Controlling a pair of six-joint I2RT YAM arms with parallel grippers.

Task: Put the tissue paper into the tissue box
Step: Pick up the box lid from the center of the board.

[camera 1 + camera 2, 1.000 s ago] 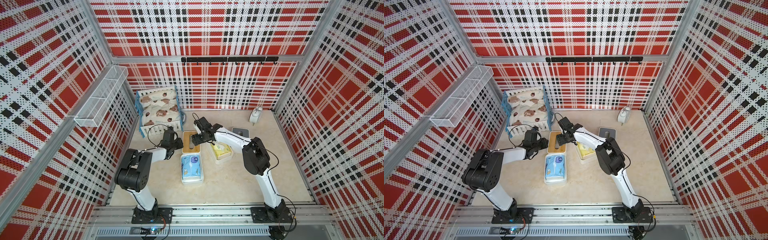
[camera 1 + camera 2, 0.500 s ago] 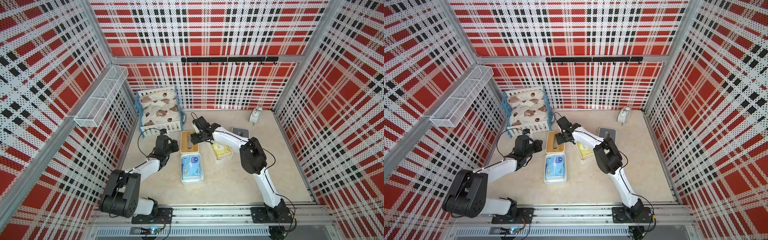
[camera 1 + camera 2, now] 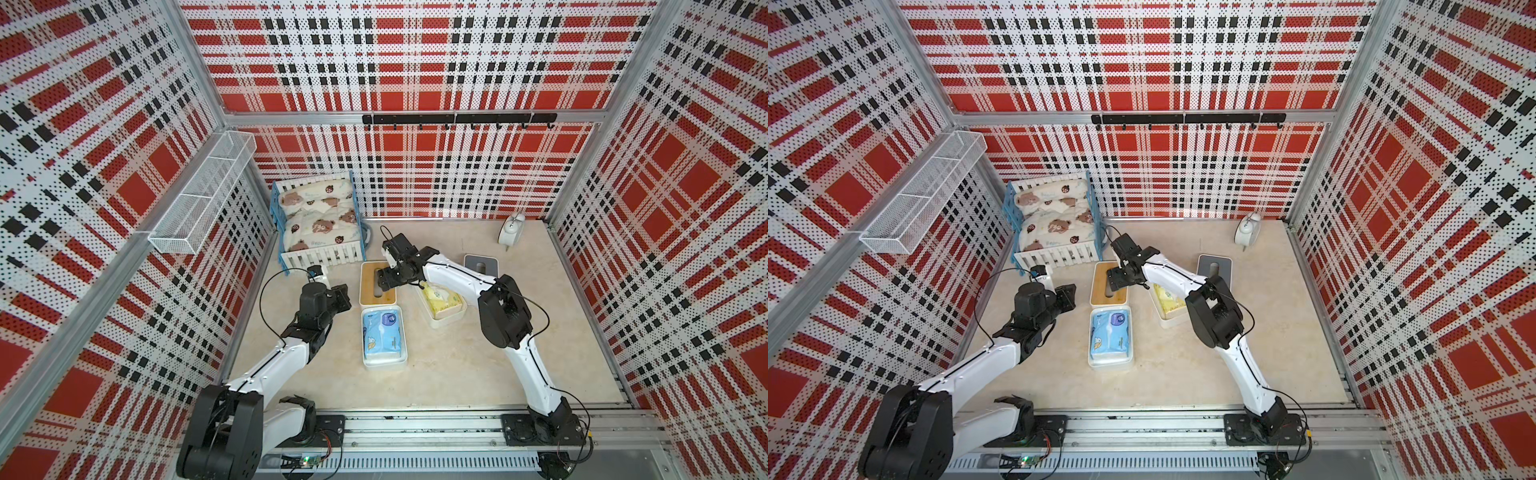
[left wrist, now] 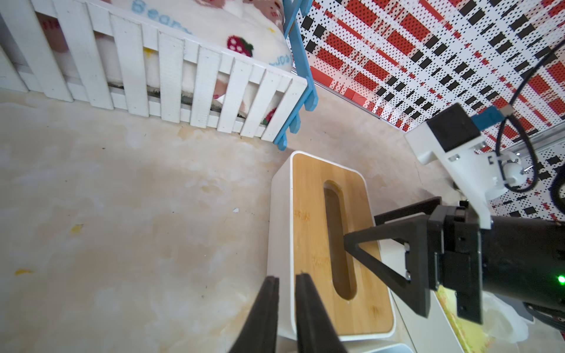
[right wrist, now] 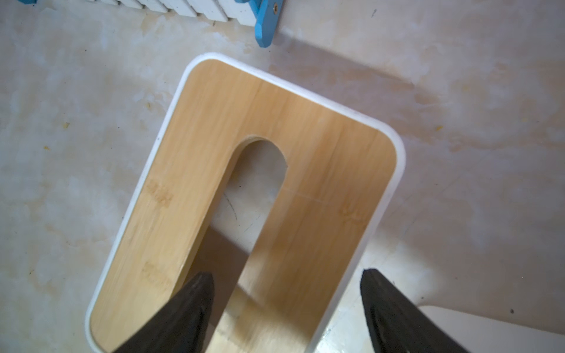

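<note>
**Tissue box** (image 3: 368,291): white body with its bamboo lid seated. It stands in the rear-left part of the surface (image 3: 457,365), just in front of the doll bed (image 3: 318,220) that fills the rear-left corner. Through the lid's long slot, the right wrist view shows the pale inner floor of the box.

**Blue tissue pack** (image 3: 382,330): lies flat in an open white tray (image 3: 383,364). The tray sits directly on the front-edge side of the tissue box, and the two containers almost touch.

**Yellow tissue pack** (image 3: 441,300): lies in a second open white tray (image 3: 448,320), just to the right of the tissue box. The right arm crosses above its rear end.

**Right fingers** (image 5: 189,308): spread wide and holding nothing, positioned over the bamboo lid. In the right wrist view one finger lines up with the slot and the other lies past the box's right long side. Whether either finger touches the lid cannot be told.

**Left fingers** (image 4: 267,308): all but closed, with only a thin slit between them and nothing in it. Both top views place them near the left long side of the tissue box, apart from it.

**Other items**: a grey lid (image 3: 481,264) lies flat on the far side of the right arm. A white alarm clock (image 3: 511,232) stands at the rear edge toward the right corner.
</note>
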